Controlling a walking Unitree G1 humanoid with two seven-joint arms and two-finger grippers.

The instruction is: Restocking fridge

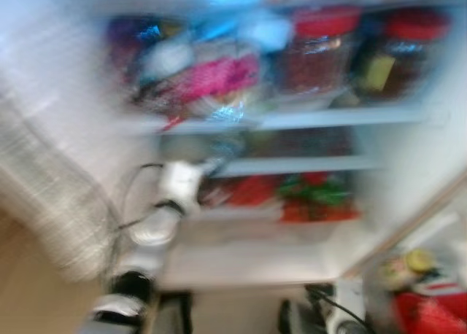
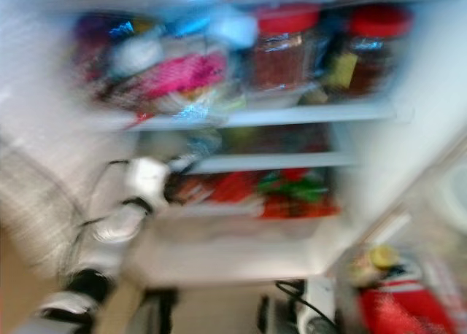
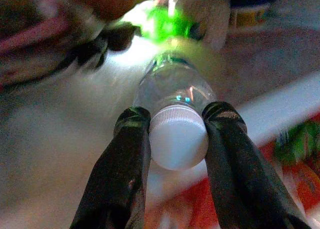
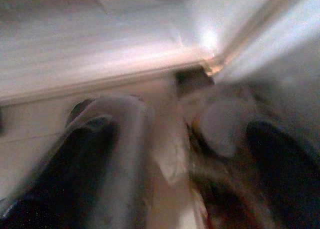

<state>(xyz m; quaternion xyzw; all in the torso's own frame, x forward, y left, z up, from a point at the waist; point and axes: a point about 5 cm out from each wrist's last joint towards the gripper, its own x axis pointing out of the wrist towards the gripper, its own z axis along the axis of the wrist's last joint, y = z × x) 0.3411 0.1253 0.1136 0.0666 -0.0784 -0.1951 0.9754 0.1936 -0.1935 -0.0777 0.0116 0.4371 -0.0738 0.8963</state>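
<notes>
The eye views are blurred by motion. My left arm [image 1: 157, 228] reaches into the open fridge at the middle shelf [image 1: 306, 164]. My left gripper [image 3: 177, 121] is shut on the white-capped neck of a clear plastic bottle [image 3: 175, 89] with a green label, which points into the fridge. My right gripper [image 4: 180, 149] is low by the fridge's bottom edge, its dark fingers [image 4: 75, 164] wide apart with nothing clearly held between them.
The top shelf [image 1: 343, 115] holds two red-lidded jars [image 1: 321, 49] and a pink pack [image 1: 219, 79]. Red and green packs [image 1: 314, 195] lie on the lower shelf. The door bin at the right carries a yellow-lidded item [image 1: 419, 261] and a red pack [image 1: 430, 312].
</notes>
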